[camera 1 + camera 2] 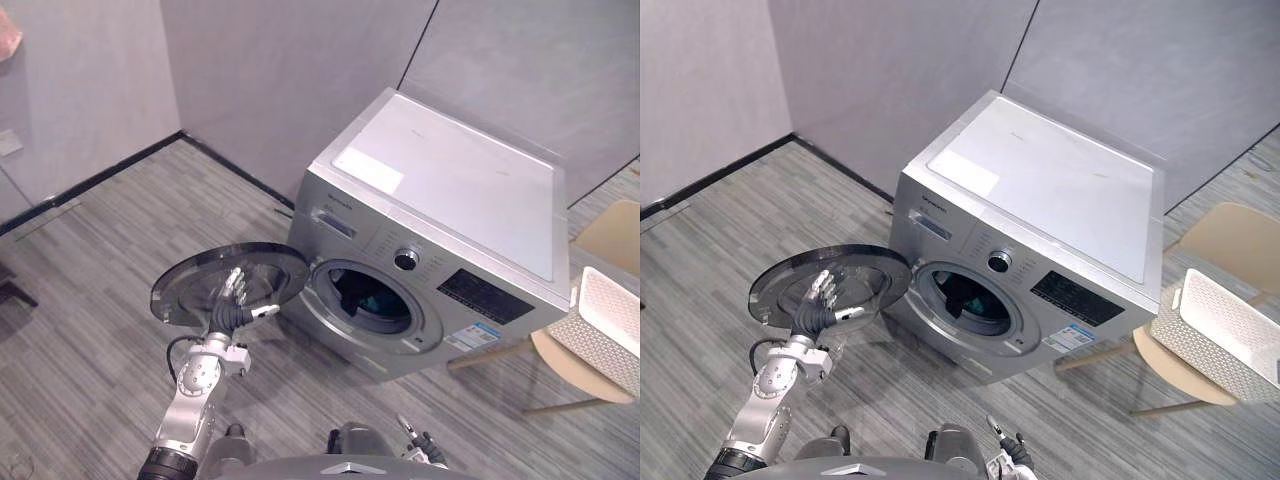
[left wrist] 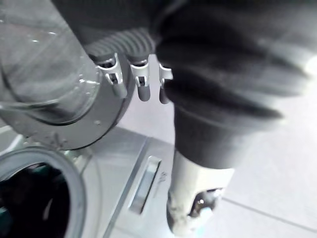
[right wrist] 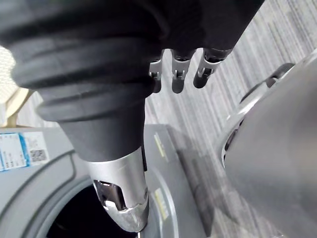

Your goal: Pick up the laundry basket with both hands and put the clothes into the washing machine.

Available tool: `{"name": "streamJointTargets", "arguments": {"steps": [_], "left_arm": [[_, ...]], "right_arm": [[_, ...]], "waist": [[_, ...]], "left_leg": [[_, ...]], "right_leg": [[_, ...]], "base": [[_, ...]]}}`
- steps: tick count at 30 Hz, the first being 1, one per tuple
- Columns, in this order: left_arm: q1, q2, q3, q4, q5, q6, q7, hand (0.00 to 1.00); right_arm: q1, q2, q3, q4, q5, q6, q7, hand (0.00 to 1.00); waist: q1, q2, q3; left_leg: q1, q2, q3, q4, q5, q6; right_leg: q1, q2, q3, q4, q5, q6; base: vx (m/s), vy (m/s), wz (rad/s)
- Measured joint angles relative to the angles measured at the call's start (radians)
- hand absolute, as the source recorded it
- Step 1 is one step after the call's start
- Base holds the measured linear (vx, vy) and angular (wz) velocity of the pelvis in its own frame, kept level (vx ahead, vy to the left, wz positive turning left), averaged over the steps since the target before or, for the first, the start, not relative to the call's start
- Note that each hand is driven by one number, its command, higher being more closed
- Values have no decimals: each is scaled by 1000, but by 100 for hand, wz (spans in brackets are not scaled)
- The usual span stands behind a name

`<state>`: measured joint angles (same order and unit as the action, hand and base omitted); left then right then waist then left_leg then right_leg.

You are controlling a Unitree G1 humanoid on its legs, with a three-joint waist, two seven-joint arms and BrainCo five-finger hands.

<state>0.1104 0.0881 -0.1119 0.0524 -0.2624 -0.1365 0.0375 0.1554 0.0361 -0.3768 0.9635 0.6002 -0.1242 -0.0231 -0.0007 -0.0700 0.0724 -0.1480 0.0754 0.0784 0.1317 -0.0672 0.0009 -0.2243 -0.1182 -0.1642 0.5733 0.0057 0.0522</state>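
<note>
The silver washing machine (image 1: 450,190) stands against the wall with its round door (image 1: 190,285) swung wide open to the left. Dark and teal clothes (image 1: 375,300) lie inside the drum. The white laundry basket (image 1: 605,330) sits on a beige chair (image 1: 575,365) to the machine's right, and I cannot see into it. My left hand (image 1: 232,300) is open, its straight fingers (image 2: 142,82) held in front of the inner face of the door's glass (image 2: 59,74). My right hand (image 1: 420,445) hangs low in front of the machine, open and holding nothing, with its thumb (image 3: 124,198) apart from the fingers.
Grey plank floor (image 1: 110,330) spreads around the machine, with grey walls (image 1: 260,70) close behind it. The open door juts out over the floor to the left of the drum opening. The beige chair's back (image 1: 615,235) shows at the far right.
</note>
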Motion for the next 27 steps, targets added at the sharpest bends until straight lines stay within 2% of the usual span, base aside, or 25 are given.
{"name": "streamJointTargets", "arguments": {"steps": [1,2,5,8,11,14,17,18,19,20,21,23,24,25,27], "left_arm": [[-1,-27,47,-12,-1,-15,33,0],[-4,-30,106,-16,-3,-24,58,0],[-15,-25,222,-72,-12,-28,114,0],[-36,-27,283,-106,-10,-55,148,0],[-53,-28,322,-107,12,-61,179,0],[-109,-10,413,-109,76,-61,233,0],[-253,126,491,-21,132,-58,318,0],[-330,223,510,56,148,-51,344,0],[-369,275,512,99,150,-48,354,0],[-445,371,513,188,150,-44,355,0],[-483,411,513,236,150,-43,354,0],[-653,527,516,452,69,-38,320,0],[-693,545,520,509,43,-36,312,0],[-768,572,533,615,-29,-22,278,0],[-842,595,543,736,-92,7,234,0]], "right_arm": [[10,-1,-1,8,-3,0,-1,0],[4,0,-1,10,-11,0,-1,0],[-41,-13,1,16,-19,0,0,0],[-43,-22,1,-6,-19,-2,1,0],[-31,-38,9,-7,-19,-4,19,0],[4,-49,28,-22,-38,-4,41,0],[29,-51,59,-49,-50,-3,45,0],[28,-51,60,-53,-49,-3,45,0],[28,-52,60,-57,-49,-3,45,0],[31,-55,60,-67,-48,-3,46,0],[35,-55,61,-77,-48,-3,46,0],[40,-59,87,-93,-45,-4,61,0],[40,-60,99,-93,-45,-4,65,0],[40,-60,129,-104,-45,-4,67,0],[40,-60,170,-138,-49,-3,68,0]], "waist": [[6,-17,-19],[24,-17,-31],[28,-24,-37],[22,-20,-37],[14,-14,-41],[11,-16,-33],[17,-35,6],[18,-50,23],[18,-57,34],[18,-72,49],[18,-81,55],[16,-120,74],[15,-128,76],[11,-142,83],[11,-145,86]], "left_leg": [[7,-8,4,-38,28,-10],[6,-8,21,-75,65,-19],[7,-19,71,-169,146,-20],[25,-10,89,-211,180,-36],[25,7,87,-217,187,-50],[-23,22,86,-217,208,-51],[-99,38,85,-217,239,-48],[-134,40,86,-217,245,-48],[-149,42,87,-217,248,-47],[-176,44,91,-217,260,-41],[-188,44,94,-217,261,-39],[-220,46,114,-216,263,-37],[-227,46,115,-216,263,-37],[-238,54,119,-216,263,-37],[-260,87,123,-216,264,-37]], "right_leg": [[72,4,-6,-159,-44,6],[115,21,9,-295,-49,3],[142,28,39,-473,-49,3],[155,44,49,-521,-49,3],[153,60,50,-522,-44,-4],[117,75,45,-549,-27,-9],[66,91,39,-590,18,-11],[38,93,37,-608,41,-11],[28,93,37,-615,52,-6],[7,93,36,-626,72,1],[-5,92,38,-630,76,4],[-43,84,40,-630,101,24],[-52,84,41,-628,111,23],[-67,90,43,-627,138,15],[-96,120,43,-626,193,14]], "base": [[38,-127,-6],[39,-98,-29],[-18,-168,-45],[-68,-110,-22],[-122,-79,-1],[-147,-30,3],[-160,-13,-1],[-184,-2,-1],[-164,14,-6],[-127,23,-8],[-107,37,-15],[-83,45,-16],[-57,33,-15],[-47,5,-17],[-50,-22,-26]]}}
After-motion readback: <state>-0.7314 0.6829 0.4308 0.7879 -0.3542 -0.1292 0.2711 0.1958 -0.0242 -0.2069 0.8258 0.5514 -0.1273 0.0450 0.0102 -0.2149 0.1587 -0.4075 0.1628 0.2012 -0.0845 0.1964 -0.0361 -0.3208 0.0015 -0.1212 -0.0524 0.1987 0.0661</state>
